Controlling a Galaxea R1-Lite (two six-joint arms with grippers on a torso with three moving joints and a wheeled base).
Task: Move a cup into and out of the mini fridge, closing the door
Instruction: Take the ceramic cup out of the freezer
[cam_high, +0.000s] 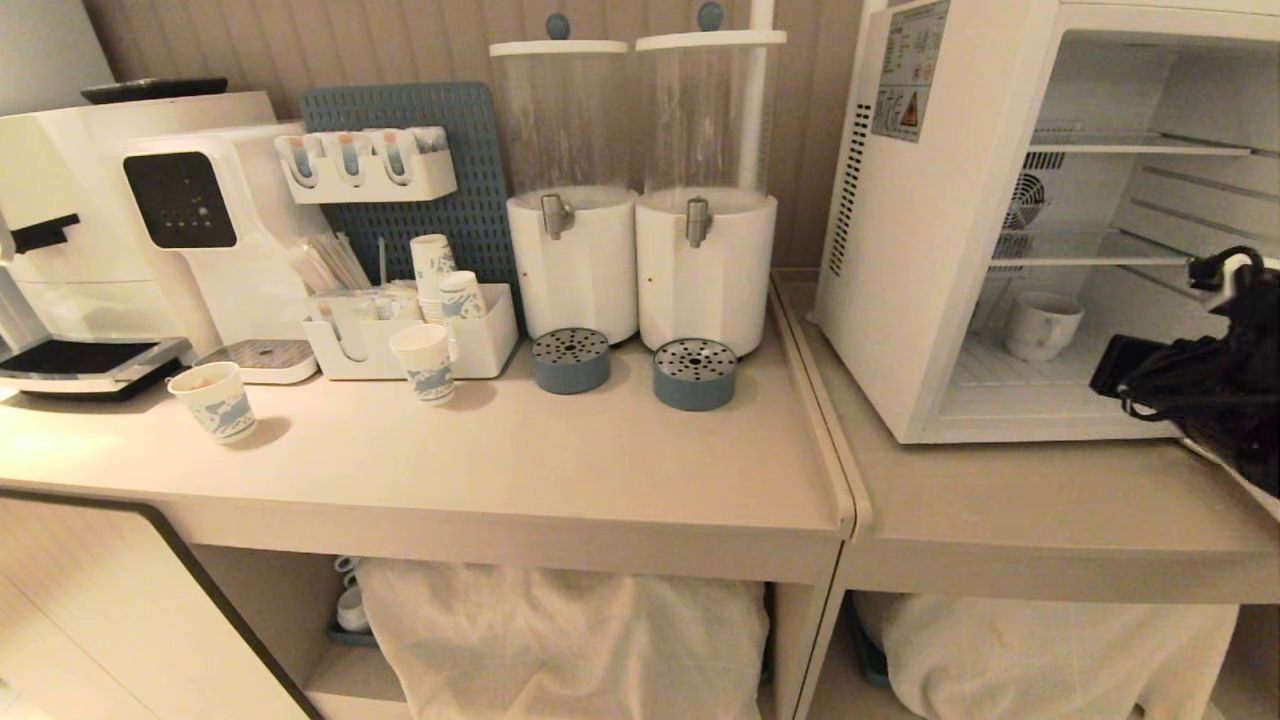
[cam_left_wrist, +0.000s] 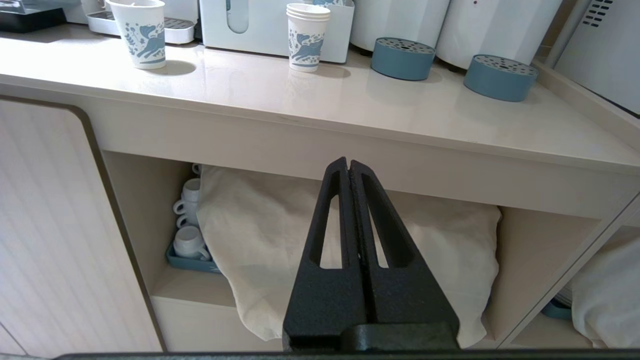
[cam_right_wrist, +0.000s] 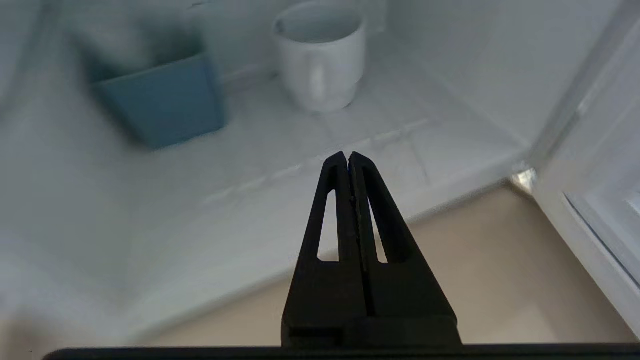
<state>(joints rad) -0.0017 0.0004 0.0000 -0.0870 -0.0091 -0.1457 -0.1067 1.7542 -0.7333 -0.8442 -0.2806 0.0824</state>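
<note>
The cup (cam_high: 1040, 325) stands upright on the floor of the mini fridge (cam_high: 930, 250), toward the back, handle facing the opening; in the right wrist view it sits near a blue box (cam_right_wrist: 160, 100), apart from it. The door (cam_right_wrist: 590, 200) is swung open, only its edge showing beside the sill. The right gripper (cam_right_wrist: 348, 159) hovers at the fridge threshold, fingers pressed fully together, holding nothing, well short of the cup. The left gripper (cam_left_wrist: 348, 165) is parked below the counter (cam_left_wrist: 350, 110), likewise closed and empty. Judgement: the cup is inside; taking it out and closing the door remain. The jaws must part before any grasp.
</note>
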